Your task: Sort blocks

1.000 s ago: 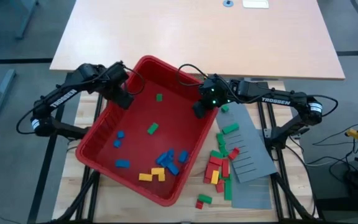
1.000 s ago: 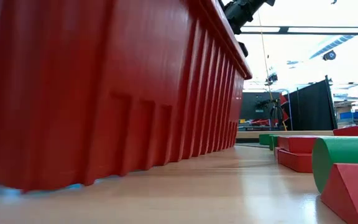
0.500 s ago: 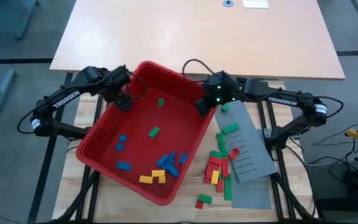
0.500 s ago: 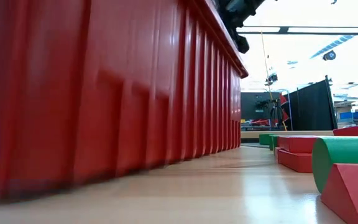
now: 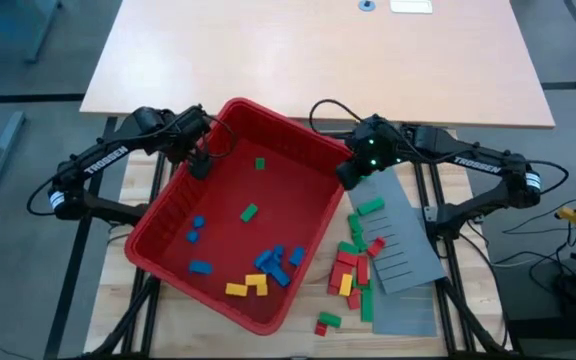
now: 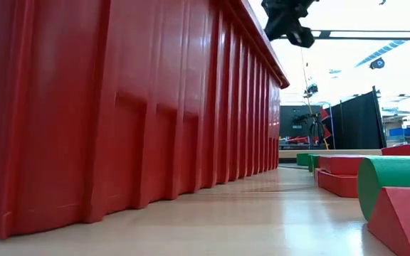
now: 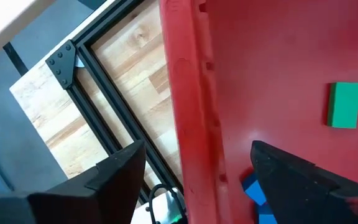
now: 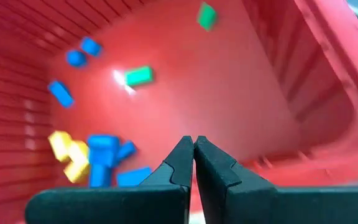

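Inside the bin [image 5: 313, 215], blocks [image 5: 268, 265] lie flat, long axes variously angled.

A red bin [image 6: 119, 107] wall fills the left, blocks [image 6: 376, 181] apparently lying right.

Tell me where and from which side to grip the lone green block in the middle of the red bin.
Grip the green block across its two long sides, coming straight down from above. It lies flat and slanted on the red bin's floor with bare floor all round, so both long faces are free, and the walls likely block a sideways approach.
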Robot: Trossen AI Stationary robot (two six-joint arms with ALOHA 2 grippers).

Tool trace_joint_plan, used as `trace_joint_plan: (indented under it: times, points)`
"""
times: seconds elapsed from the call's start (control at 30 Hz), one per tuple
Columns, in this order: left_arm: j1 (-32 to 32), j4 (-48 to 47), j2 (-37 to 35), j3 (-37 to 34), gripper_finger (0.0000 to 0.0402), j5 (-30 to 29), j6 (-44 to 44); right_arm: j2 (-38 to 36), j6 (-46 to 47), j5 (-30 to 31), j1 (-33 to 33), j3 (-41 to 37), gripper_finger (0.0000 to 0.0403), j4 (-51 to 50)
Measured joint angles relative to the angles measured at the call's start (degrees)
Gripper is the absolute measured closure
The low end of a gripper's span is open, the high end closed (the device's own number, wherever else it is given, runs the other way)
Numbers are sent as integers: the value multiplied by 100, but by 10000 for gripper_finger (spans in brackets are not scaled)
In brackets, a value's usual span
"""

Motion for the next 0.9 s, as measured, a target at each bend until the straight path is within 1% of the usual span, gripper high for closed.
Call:
trace_joint_plan:
  times: [0.1, 0.23, 0.47, 0.53, 0.57, 0.63, 0.7, 0.8, 0.83, 0.87, 0.9]
  points:
    - [0, 7, 0, -2, 126, 1, 10, 4, 4, 69, 2, 0, 403, -546]
    - [0, 10, 0, -4, 127, -1, 39, 110, -93, 76, 2, -30, 403, -1027]
    - [2, 10, -18, -7, 128, -381, 53, 85, -199, 80, 2, -33, 403, -1116]
    - [4, 11, -18, -7, 140, -477, 74, 47, -195, 83, 2, -33, 403, -1197]
    - [4, 10, -18, -7, 153, -540, 77, 17, -194, 87, 2, -33, 403, -1257]
    - [0, 33, -25, -7, 196, -616, 76, -55, -192, 120, 4, -33, 403, -1340]
    - [-2, 51, -35, -7, 255, -697, 80, -124, -161, 222, 2, -33, 403, -1421]
    - [8, 167, -113, -9, 355, -781, 138, -255, -110, 274, 2, -33, 403, -1425]
    - [9, 234, -148, -9, 377, -795, 163, -301, -88, 292, 0, -33, 403, -1428]
    - [9, 323, -185, -9, 387, -809, 168, -329, -61, 333, 2, -33, 403, -1429]
    - [9, 420, -217, -9, 389, -858, 174, -363, -37, 365, 0, -33, 403, -1440]
